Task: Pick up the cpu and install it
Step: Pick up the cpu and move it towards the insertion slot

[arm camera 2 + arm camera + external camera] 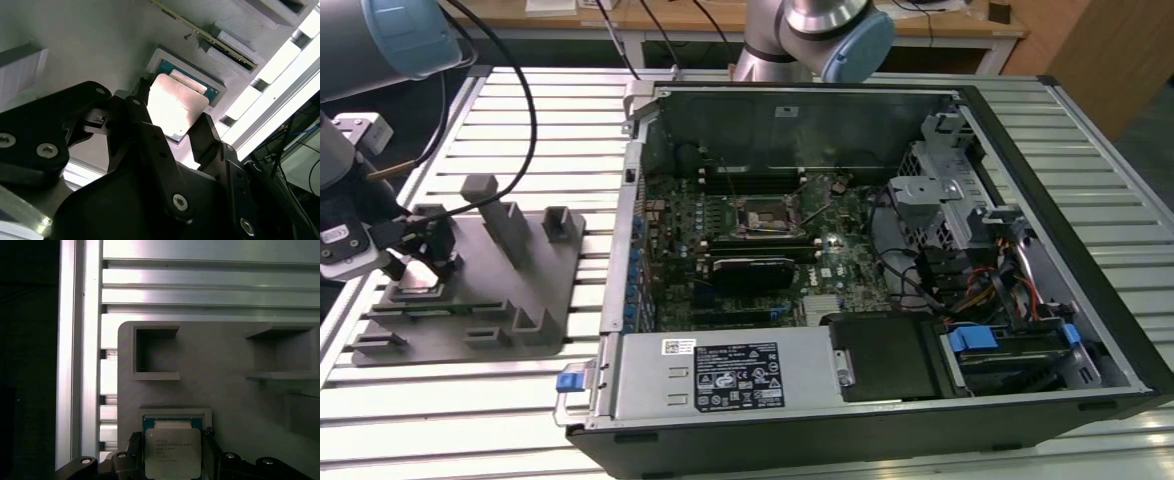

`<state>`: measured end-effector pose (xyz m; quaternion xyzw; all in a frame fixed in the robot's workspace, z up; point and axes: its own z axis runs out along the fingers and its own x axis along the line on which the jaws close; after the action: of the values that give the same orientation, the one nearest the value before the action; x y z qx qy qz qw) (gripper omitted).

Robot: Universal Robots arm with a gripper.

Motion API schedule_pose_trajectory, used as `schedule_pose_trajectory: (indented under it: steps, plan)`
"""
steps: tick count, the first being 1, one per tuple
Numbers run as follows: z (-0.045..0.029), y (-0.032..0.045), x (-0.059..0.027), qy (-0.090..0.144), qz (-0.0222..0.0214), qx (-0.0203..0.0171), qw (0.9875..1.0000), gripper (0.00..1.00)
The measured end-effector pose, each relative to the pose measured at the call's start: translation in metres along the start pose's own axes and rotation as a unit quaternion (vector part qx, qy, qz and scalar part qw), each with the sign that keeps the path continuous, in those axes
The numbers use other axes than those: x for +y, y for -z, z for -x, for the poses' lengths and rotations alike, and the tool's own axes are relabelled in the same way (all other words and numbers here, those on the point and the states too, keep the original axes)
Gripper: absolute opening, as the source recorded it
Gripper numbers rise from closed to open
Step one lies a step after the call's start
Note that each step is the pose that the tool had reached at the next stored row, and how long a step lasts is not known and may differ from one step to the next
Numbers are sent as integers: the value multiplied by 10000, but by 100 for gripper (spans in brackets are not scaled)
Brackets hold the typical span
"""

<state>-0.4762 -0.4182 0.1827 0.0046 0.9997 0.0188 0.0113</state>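
The cpu is a thin square chip with a pale metal top and small print. It sits between my gripper's black fingers, which press on two opposite edges in both wrist views. It hangs slightly above a shallow recess of the grey fixture plate. In the exterior view my gripper is low over that plate's end at the exterior view's left. The black motherboard socket lies inside the open computer case, well away from the gripper.
The open computer case fills the middle and the exterior view's right, with a power supply at its front and cables and drive bays along one side. Upright grey posts stand on the fixture beside the gripper. All rests on a slatted aluminium table.
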Motion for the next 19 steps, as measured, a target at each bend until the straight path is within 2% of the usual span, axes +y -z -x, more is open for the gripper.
schedule_pose_trajectory:
  steps: [14, 19]
  plan:
    - [0, -6, 0, 0, 0, 0, 10000, 55]
    - [2, 55, 2, 0, 0, 0, 10000, 55]
